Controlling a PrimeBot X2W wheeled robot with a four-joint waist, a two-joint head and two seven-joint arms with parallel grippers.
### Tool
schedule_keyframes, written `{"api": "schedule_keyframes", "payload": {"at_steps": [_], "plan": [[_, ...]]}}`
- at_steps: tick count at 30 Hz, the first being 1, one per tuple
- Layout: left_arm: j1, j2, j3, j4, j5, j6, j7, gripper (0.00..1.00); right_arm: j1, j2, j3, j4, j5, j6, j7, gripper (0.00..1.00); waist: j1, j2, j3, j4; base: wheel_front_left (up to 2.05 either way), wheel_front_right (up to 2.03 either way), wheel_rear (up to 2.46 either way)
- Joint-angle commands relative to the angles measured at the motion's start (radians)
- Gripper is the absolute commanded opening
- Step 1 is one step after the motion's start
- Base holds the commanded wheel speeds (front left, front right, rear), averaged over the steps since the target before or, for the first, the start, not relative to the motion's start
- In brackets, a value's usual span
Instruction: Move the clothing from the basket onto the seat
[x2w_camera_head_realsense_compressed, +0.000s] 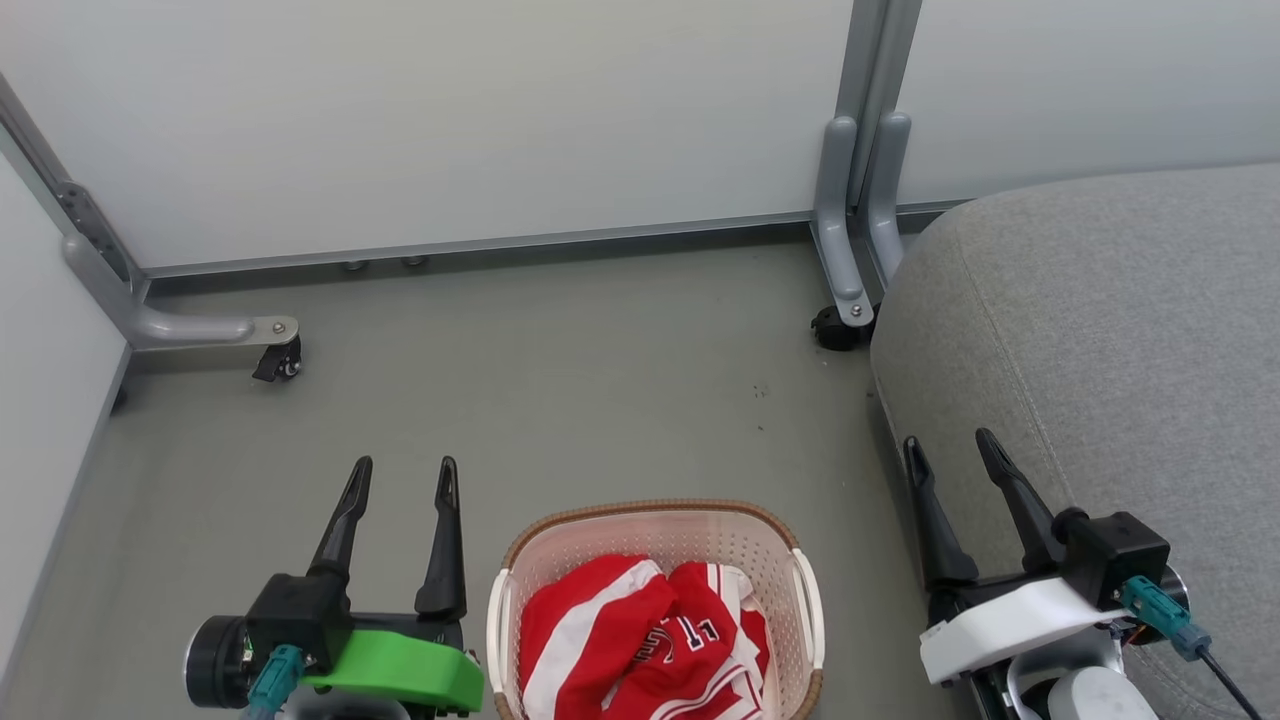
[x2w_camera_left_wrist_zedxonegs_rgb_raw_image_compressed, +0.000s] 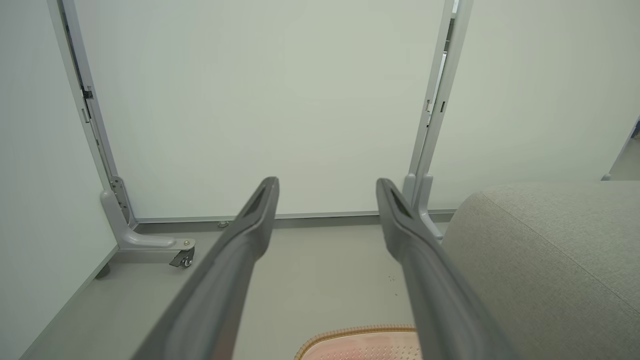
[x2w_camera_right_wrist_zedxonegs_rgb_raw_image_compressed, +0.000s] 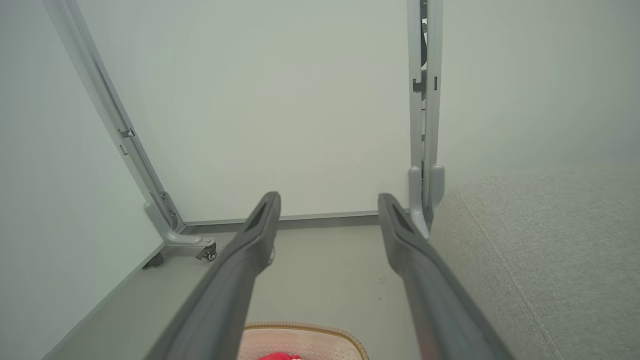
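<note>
The basket (x2w_camera_head_realsense_compressed: 650, 508) stands on the grey floor (x2w_camera_head_realsense_compressed: 560, 380) at the near edge of the head view, between the two arms; the clothing (x2w_camera_head_realsense_compressed: 640, 640) lies crumpled inside it, red with white stripes and dark numbers, below the brown rim. The seat (x2w_camera_head_realsense_compressed: 1100, 330) takes up the floor's right side; its rounded edge runs near the basket's right handle with a strip of floor between them.

The left gripper (x2w_camera_head_realsense_compressed: 405, 465) hangs just left of the basket, fingers spread wide and holding nothing; the right gripper (x2w_camera_head_realsense_compressed: 948, 440) sits over the seat's left edge, its fingers also spread wide and empty, its outer finger seen against the seat.

Ahead of the basket the floor lies open as far as the pale partition panels (x2w_camera_head_realsense_compressed: 450, 120) that close its far and left edges. In the far left corner a grey bracket foot with a caster (x2w_camera_head_realsense_compressed: 280, 360) juts onto the floor; at the far edge a grey post (x2w_camera_head_realsense_compressed: 860, 200) comes down to a second caster (x2w_camera_head_realsense_compressed: 835, 328), just beside the seat's far corner. A few small dark specks mark the floor near the seat.
</note>
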Motion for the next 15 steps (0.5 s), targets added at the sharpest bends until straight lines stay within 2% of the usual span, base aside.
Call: {"api": "schedule_keyframes", "payload": {"at_steps": [1,15], "plan": [[0.006,-0.002,0.006,-0.01,0.021,-0.002,-0.009,1.0,0.005,-0.006,0.002,-0.007,-0.026,0.0,-0.011,1.0,0.0,0.0,-0.001,0.001,0.0,0.0,0.0],[0.024,-0.019,0.009,-0.012,0.135,-0.02,-0.036,1.0,0.022,-0.006,0.013,-0.016,-0.132,0.0,-0.036,1.0,0.0,0.0,-0.004,0.001,0.0,0.0,0.0]]}}
